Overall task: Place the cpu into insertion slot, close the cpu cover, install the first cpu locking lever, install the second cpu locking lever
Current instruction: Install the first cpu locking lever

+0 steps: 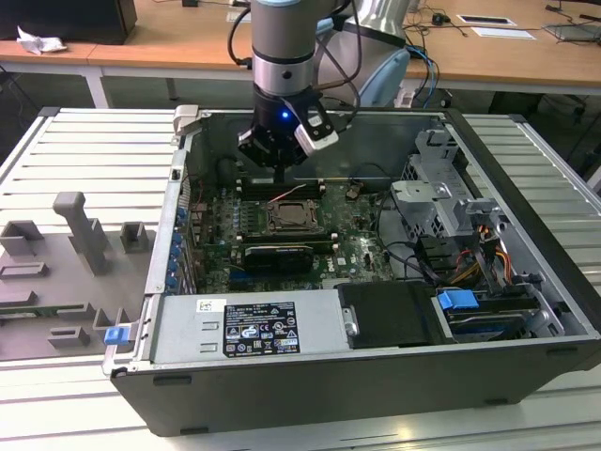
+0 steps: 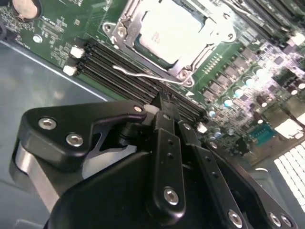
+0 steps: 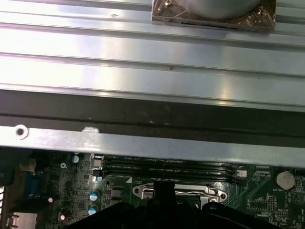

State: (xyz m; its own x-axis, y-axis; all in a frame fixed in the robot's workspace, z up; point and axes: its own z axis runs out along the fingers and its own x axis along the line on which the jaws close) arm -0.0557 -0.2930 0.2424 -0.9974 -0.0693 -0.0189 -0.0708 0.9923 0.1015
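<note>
Cpu (image 2: 174, 31) seated in insertion slot (image 2: 143, 47), pale silver top glaring bright in second wrist view. Cpu cover (image 2: 127, 21) down flat around it, metal frame w/ screws at corners, chip showing thru the window. One thin wire locking lever (image 2: 143, 75) at the frame edge nearest the gripper, loose and raised, free end out over the memory slots. In exterior view, same socket (image 1: 290, 217) sits mid motherboard (image 1: 352, 246), inside open pc case (image 1: 526, 282).

Gripper (image 2: 162, 102) above the board, just beside the socket, on the memory-slot side. Black fingers (image 2: 164, 138) pressed together to a narrow tip, nothing pinched between. Tip over the long dark memory slots (image 2: 119, 67), near the lever, apart from cpu; touching the lever or not, cannot tell. In exterior view, gripper (image 1: 279, 174) hanging from arm (image 1: 285, 47), just behind the socket toward case's far wall, blue light on wrist.

In first wrist view, gripper tip (image 3: 164, 191) low in frame, socket rim (image 3: 143, 191) just beside it, memory slots (image 3: 167, 168) beyond, then case wall (image 3: 143, 143) and ribbed metal table (image 3: 143, 71).

Farther out in exterior view: black graphics card (image 1: 277, 256) just in front of socket, power supply (image 1: 249, 329) w/ label at case front, drive cage (image 1: 437, 202) to the exterior view's right, grey fixture blocks (image 1: 80, 230) on table to the exterior view's left.
</note>
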